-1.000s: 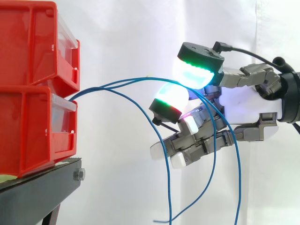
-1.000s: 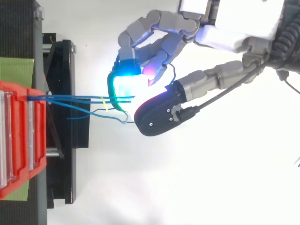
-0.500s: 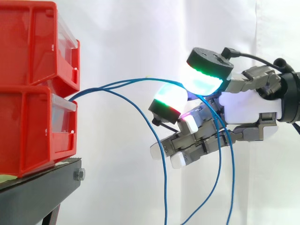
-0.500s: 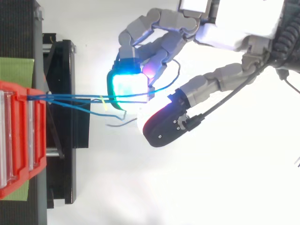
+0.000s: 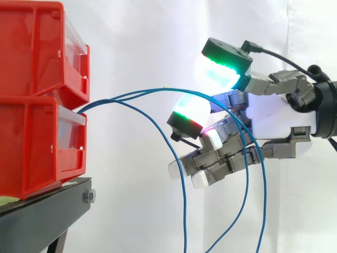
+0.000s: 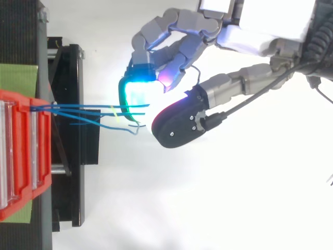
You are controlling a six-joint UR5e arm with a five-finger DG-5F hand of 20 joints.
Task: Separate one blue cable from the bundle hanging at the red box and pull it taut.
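Three thin blue cables (image 5: 142,93) (image 6: 88,108) leave the gap between two stacked red bins (image 5: 37,142) and arc to the right. One cable (image 5: 176,153) droops early and hangs free. The other two run on to my hand (image 5: 279,118) (image 6: 265,26), lie over a curled finger with a green-and-red glowing pad (image 5: 190,110), then drop in front of the lower curled fingers. The thumb's green-cyan pad (image 5: 216,74) hovers just above these two, a small gap showing. From above, the cable ends vanish under the cyan glow, hiding any contact.
The bins (image 6: 21,156) sit on a black stand (image 5: 42,211) with a green mat (image 6: 18,78) under them. A white curtain hangs behind. A small yellow tag (image 6: 115,113) marks one cable. The cables' loose tails (image 5: 247,211) dangle below the hand.
The thumb swung right and down half a second ago, then came back left and higher above the cables. The hanging tails swayed slightly. Palm and curled fingers stayed put.
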